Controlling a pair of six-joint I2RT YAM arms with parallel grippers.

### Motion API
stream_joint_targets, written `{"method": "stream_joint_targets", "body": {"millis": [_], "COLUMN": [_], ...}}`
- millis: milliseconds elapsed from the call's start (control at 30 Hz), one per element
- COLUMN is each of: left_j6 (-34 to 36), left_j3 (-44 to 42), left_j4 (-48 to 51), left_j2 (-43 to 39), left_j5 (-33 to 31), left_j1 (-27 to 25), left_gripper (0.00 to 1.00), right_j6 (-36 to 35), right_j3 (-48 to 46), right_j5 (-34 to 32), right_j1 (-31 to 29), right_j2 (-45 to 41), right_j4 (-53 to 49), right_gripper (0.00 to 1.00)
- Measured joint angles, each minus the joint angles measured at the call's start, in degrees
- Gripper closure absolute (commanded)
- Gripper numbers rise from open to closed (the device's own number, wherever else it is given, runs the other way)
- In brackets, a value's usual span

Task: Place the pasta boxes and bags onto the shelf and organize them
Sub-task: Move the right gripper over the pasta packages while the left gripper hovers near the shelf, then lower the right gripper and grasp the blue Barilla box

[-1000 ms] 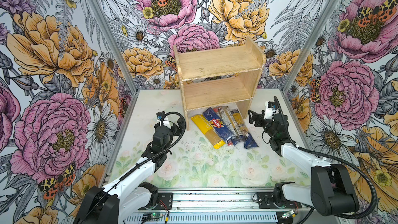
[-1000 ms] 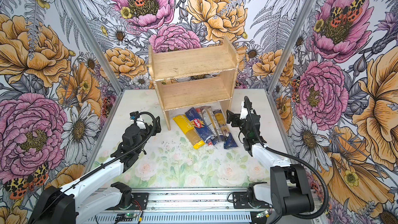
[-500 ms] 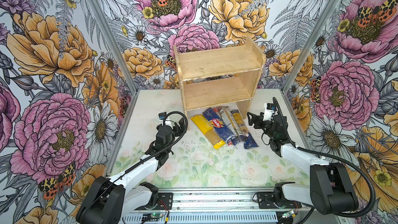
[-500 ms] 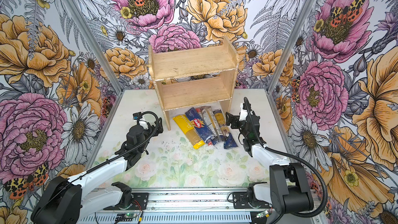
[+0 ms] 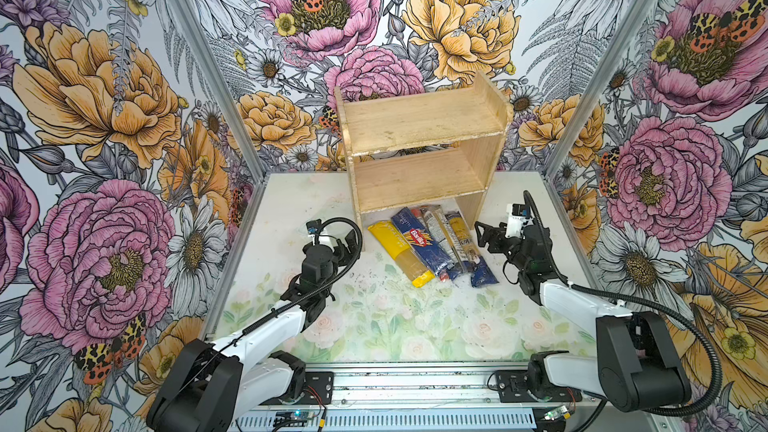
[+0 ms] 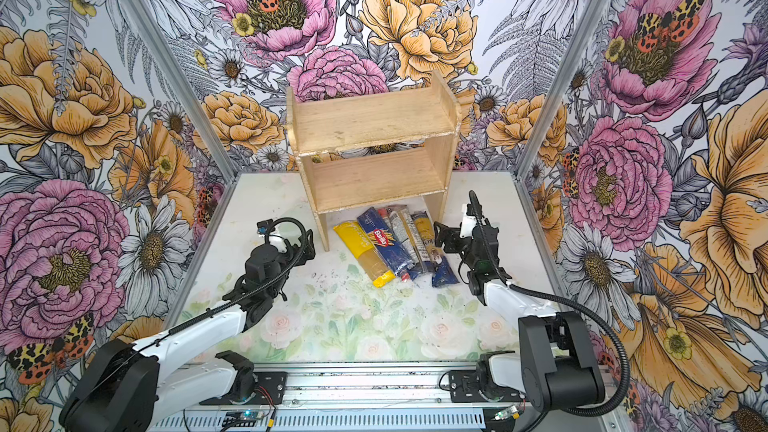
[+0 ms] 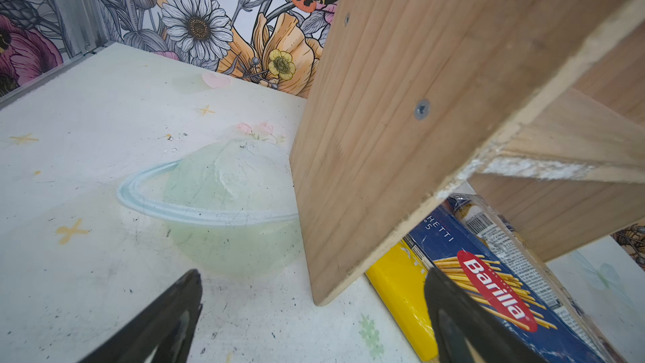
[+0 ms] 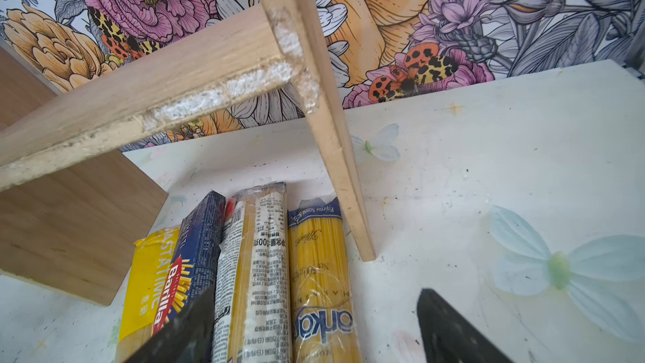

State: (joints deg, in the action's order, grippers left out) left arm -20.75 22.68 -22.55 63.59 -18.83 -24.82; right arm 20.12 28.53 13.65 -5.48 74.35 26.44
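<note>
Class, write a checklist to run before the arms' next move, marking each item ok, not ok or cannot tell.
Left claw open, empty: ok.
Right claw open, empty: ok.
Both shelf boards bare: ok.
Pasta packs on shelf: not ok, all on the table below.
Left claw clear of side panel: cannot tell.
Red-ended pack free: cannot tell, mostly hidden by Barilla box.

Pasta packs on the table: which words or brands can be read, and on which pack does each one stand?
"Barilla": dark blue box.
"HETTI" (start hidden): same box.
"Pişirme Süresi 8-": yellow-and-blue pack.
"anka" (cut off): same pack.
"ASTA TIMIC" (ends cut off): yellow pack.
Fine print on the clear pack: too small to read.
</note>
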Motion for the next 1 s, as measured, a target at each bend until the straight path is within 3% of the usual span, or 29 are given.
{"method": "stream_joint_targets", "body": {"millis": [367,700,1000], "left_j6": [-0.79,-2.01,-3.37], "left_j3": [-3.23,-5.60,-8.24], "left_j4": [0.00,0.11,1.60], "left_j2": [0.04,-3.43,-5.62], "left_j5": [-0.07,-0.07,-0.07], "left_j1": [-1.07,-1.68,-3.80], "left_gripper": [0.01,0.01,0.01], "right_j6": [-1.09,-4.33,-6.69], "right_j3": [-0.28,-2.45,-2.45], "right_j5": [3.93,-2.27,-9.97], "right_j1": [-8.55,-20.76,-27.39], "right_j2": [3.17,2.62,7.69], "right_j4": [0.00,-0.07,-0.04], "right_gripper": [0.10,0.08,0.08]}}
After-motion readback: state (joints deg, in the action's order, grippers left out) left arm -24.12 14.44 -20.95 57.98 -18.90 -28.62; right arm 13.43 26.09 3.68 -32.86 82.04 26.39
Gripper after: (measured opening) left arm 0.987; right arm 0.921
